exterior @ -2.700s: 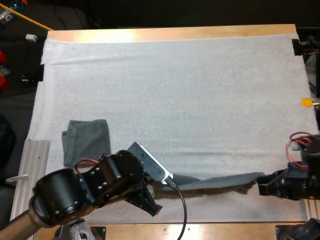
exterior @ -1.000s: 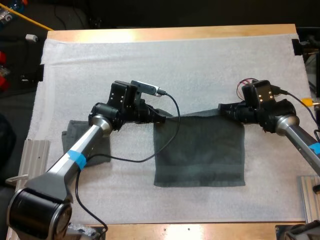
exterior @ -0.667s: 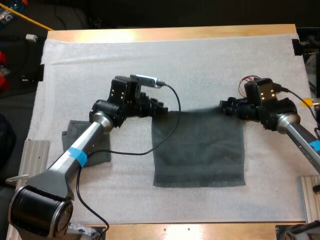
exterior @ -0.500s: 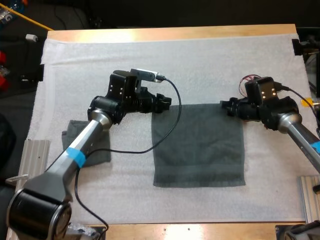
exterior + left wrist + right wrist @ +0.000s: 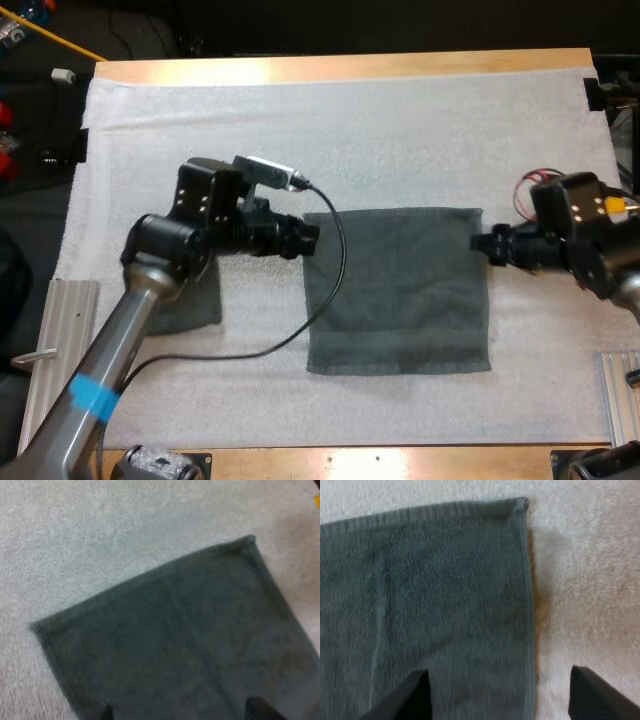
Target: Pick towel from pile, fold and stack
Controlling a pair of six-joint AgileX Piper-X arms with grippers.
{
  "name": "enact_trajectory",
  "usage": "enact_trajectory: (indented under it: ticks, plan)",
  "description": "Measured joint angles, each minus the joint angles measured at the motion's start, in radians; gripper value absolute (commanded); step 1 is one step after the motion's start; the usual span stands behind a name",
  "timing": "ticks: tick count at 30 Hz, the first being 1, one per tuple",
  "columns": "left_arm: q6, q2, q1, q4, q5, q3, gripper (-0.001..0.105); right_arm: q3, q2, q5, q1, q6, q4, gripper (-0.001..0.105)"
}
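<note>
A dark grey-green towel [image 5: 397, 288] lies spread flat in the middle of the white mat [image 5: 400, 130]. My left gripper [image 5: 306, 238] hovers at the towel's left edge near its far corner, open; its fingertips [image 5: 260, 711] stand wide apart above the flat towel [image 5: 175, 655]. My right gripper [image 5: 481, 243] is at the towel's right edge, open too, with its fingers [image 5: 405, 695] spread over the towel's border [image 5: 527, 605]. Neither one holds cloth. A second towel [image 5: 195, 300], folded, lies at the left, mostly hidden under my left arm.
Ribbed metal rails [image 5: 60, 330] lie off the mat's left and right [image 5: 620, 385] near corners. Bare mat stretches beyond the towel toward the wooden far edge [image 5: 340, 66].
Both grippers opened and let go of the towel's far corners, and the far edge dropped flat. Both arms then drew outward and slightly nearer, off the towel.
</note>
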Motion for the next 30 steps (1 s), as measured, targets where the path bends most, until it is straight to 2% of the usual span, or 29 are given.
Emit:
enact_trajectory:
  ticks: [6,13,20,23,26,30]
  plan:
    - [0.001,-0.113,-0.074,0.112,-0.02,0.0,0.051,0.0,-0.132,0.0,0.0,-0.003,0.105,0.056]
    - [-0.011,-0.205,-0.233,0.266,-0.195,0.0,0.051,-0.001,-0.311,0.0,0.0,-0.004,0.212,0.056]
    - [-0.104,-0.278,-0.383,0.366,-0.265,0.0,0.051,-0.001,-0.444,-0.004,0.0,-0.004,0.348,0.056]
    - [-0.146,-0.308,-0.45,0.412,-0.325,0.0,0.051,0.006,-0.501,-0.028,0.0,-0.004,0.392,0.056]
    - [-0.193,-0.341,-0.519,0.458,-0.396,0.003,0.051,0.036,-0.564,-0.066,0.0,-0.004,0.424,0.056]
    - [-0.266,-0.384,-0.587,0.476,-0.438,0.044,0.051,0.103,-0.626,-0.09,0.0,-0.004,0.442,0.058]
